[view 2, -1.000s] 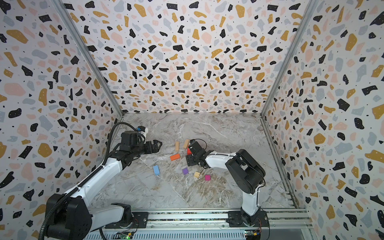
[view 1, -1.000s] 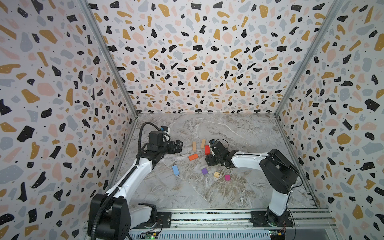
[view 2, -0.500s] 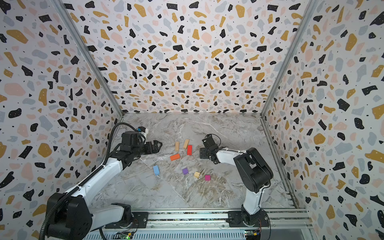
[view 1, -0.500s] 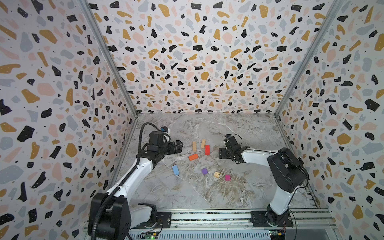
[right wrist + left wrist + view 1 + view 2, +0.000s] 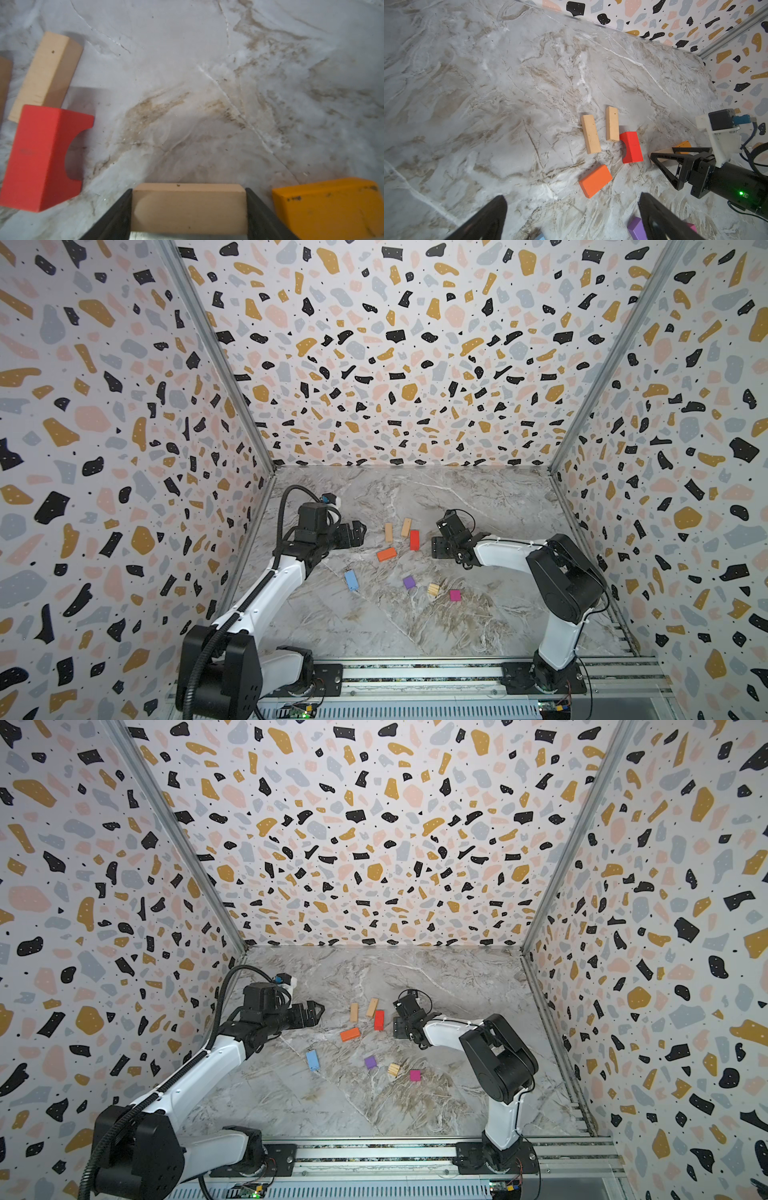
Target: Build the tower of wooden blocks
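The blocks lie loose on the marble floor and no tower stands. In both top views two tan oblong blocks (image 5: 388, 532) (image 5: 406, 526), a red arch block (image 5: 414, 540) and an orange block (image 5: 386, 554) sit mid-floor. A light blue block (image 5: 351, 580), purple cube (image 5: 409, 582), tan cube (image 5: 433, 589) and magenta cube (image 5: 454, 595) lie nearer the front. My right gripper (image 5: 440, 548) is low, just right of the red block, shut on a tan block (image 5: 188, 207). Left of the group, my left gripper (image 5: 358, 531) hangs open and empty (image 5: 572, 199).
A yellow-orange block (image 5: 328, 205) lies right beside the right gripper's finger, hidden under that gripper in both top views. Patterned walls close in the left, back and right sides. The arm bases sit on a metal rail (image 5: 415, 672) along the front edge.
The right gripper drew away from the red block toward the right, then came back a little leftward. The left arm has stayed still.
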